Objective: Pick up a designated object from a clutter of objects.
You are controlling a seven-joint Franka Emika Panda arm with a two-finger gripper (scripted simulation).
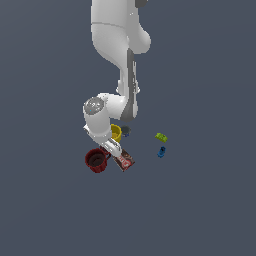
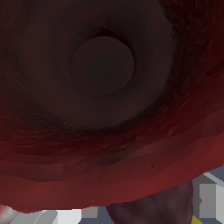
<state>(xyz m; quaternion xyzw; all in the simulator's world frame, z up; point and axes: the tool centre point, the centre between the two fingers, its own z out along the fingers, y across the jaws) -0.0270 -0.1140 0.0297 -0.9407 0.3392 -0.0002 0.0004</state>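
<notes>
The white robot arm (image 1: 117, 65) reaches down into the clutter, its gripper (image 1: 113, 148) low between the glossy red mug with a handle (image 1: 96, 160) and the flat dark-red rectangular packet (image 1: 124, 160). Whether the jaws are spread or pressed together cannot be told — the arm's own wrist hides them in the exterior view. The wrist view is almost filled by the mug's dark red interior (image 2: 103, 65), seen from very close. The small yellow cup (image 1: 116, 132) stands just behind the gripper, with a tiny dark grey-blue item (image 1: 126, 131) beside it. Well apart toward the exterior view's right lie a small green block (image 1: 161, 137) and a small blue piece (image 1: 161, 151). The small dark maroon ball seems to show in part at the bottom centre of the wrist view, just beyond the mug's rim.
</notes>
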